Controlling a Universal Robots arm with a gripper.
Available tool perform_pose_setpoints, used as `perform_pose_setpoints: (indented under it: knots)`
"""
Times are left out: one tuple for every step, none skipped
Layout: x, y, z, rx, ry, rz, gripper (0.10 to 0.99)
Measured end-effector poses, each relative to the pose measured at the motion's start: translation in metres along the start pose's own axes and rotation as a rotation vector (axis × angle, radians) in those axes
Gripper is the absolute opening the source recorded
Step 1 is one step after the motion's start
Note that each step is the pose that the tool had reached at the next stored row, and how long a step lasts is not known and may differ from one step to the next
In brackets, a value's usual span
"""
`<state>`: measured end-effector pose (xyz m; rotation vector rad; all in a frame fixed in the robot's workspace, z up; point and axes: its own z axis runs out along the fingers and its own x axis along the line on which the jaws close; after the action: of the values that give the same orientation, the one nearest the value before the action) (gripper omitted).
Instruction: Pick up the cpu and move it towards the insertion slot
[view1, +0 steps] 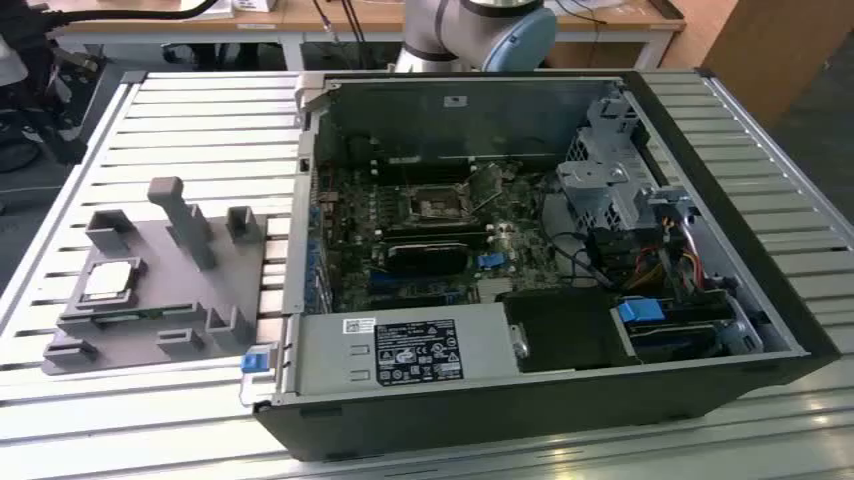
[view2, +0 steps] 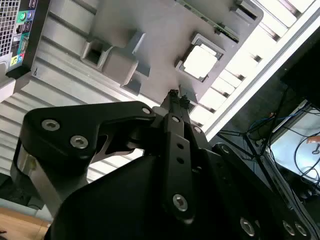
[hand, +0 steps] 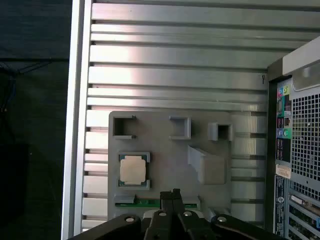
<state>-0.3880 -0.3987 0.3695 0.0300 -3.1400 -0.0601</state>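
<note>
I judged the task not yet begun: the cpu (view1: 107, 283) lay seated in the grey fixture (view1: 167, 300) at the lower left of the exterior view. That was well apart from the insertion slot (view1: 434, 205) inside the open computer case (view1: 467, 110) at centre. In both wrist views my gripper (hand: 173, 192) hung over the fixture near the chip without touching it, fingers pressed together on nothing.

Glare whitens the slatted table (hand: 175, 75); computer case (view1: 534, 410) interior dim.

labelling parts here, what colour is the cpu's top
Silvery, with a pale rim. The cpu shows best in the first wrist view, sitting on the grey fixture plate.
</note>
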Motion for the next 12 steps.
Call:
perform_pose_setpoints:
  knots:
    - [0.0000,0.0000,0.0000,0.000,0.0000,0.000,0.106]
    - [0.0000,0.0000,0.0000,0.000,0.0000,0.000,0.106]
    - [0.0000,0.0000,0.0000,0.000,0.0000,0.000,0.106]
    - [0.0000,0.0000,0.0000,0.000,0.0000,0.000,0.106]
    - [0.0000,0.0000,0.0000,0.000,0.0000,0.000,0.106]
    - [0.0001,0.0000,0.0000,0.000,0.0000,0.000,0.106]
    - [0.0004,0.0000,-0.0001,0.000,0.0002,0.000,0.106]
    - [0.0009,0.0000,-0.0001,0.000,0.0001,0.000,0.106]
    - [0.0014,0.0000,0.0000,0.000,0.0000,0.000,0.106]
    - [0.0023,0.0001,0.0000,0.000,0.0000,0.000,0.106]
    - [0.0032,0.0001,0.0000,0.000,0.0000,0.000,0.106]
    - [0.0042,0.0001,0.0000,0.000,0.0001,0.000,0.106]
